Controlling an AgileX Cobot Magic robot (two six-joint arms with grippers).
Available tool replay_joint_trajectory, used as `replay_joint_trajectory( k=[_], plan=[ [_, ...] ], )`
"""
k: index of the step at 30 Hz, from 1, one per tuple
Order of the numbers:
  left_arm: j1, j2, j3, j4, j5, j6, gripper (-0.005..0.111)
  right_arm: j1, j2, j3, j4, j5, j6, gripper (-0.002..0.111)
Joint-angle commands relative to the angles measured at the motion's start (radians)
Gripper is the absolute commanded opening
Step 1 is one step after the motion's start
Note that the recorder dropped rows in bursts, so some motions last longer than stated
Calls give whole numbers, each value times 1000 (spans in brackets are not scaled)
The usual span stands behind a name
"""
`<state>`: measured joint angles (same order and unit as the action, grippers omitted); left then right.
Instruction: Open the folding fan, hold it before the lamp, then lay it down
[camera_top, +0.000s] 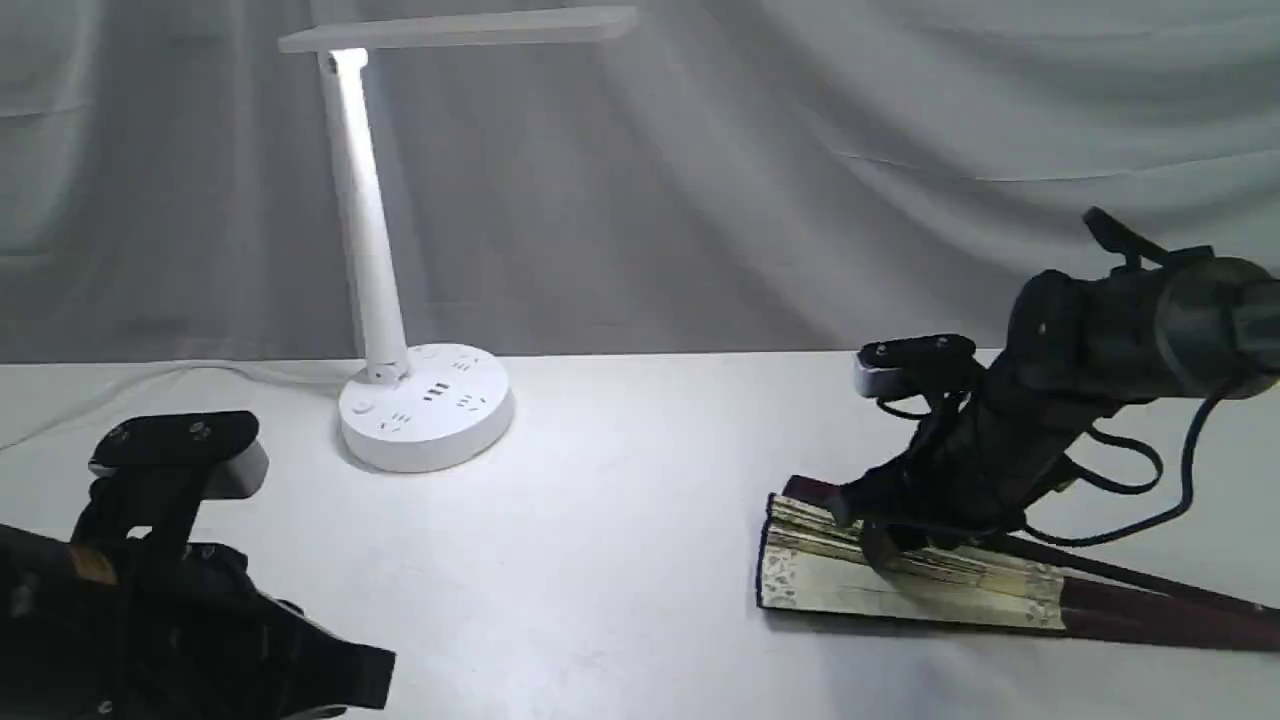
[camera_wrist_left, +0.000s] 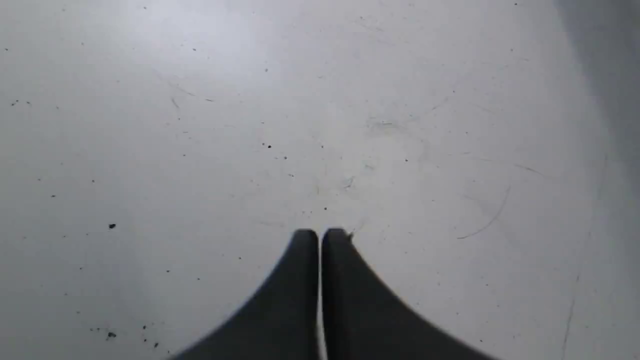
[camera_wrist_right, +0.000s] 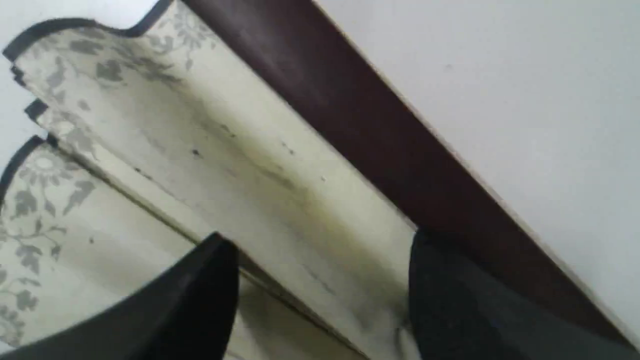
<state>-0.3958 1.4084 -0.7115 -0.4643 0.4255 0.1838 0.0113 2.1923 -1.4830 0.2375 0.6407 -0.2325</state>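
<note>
The folding fan (camera_top: 900, 585) lies on the white table at the right, only slightly spread, with cream pleats, a patterned border and dark maroon guards (camera_wrist_right: 360, 120). My right gripper (camera_top: 862, 528) hangs low over its wide end, open. In the right wrist view the right gripper (camera_wrist_right: 325, 260) has its fingers wide apart, straddling a cream pleat (camera_wrist_right: 280, 175), one finger beside the maroon guard. The lamp (camera_top: 365, 250) stands lit at the back left on its round base (camera_top: 425, 405). My left gripper (camera_wrist_left: 320, 232) is shut on nothing above bare table; it sits at the lower left (camera_top: 370, 675).
A grey cloth backdrop (camera_top: 800, 150) hangs behind the table. The lamp's white cable (camera_top: 150, 375) runs off to the left along the table's back edge. Black cables (camera_top: 1140, 490) loop from my right arm above the fan's ribs.
</note>
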Motion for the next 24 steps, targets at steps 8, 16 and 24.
replay_joint_trajectory(
  k=[8, 16, 24],
  plan=[
    [2, -1, -1, 3, 18, 5, 0, 60, 30, 16, 83, 80, 285, 51],
    [2, -1, -1, 3, 35, 3, 0, 69, 30, 16, 75, 94, 294, 51],
    [2, -1, -1, 3, 42, 1, 1, 69, 13, 16, 81, 149, 292, 51]
  ],
)
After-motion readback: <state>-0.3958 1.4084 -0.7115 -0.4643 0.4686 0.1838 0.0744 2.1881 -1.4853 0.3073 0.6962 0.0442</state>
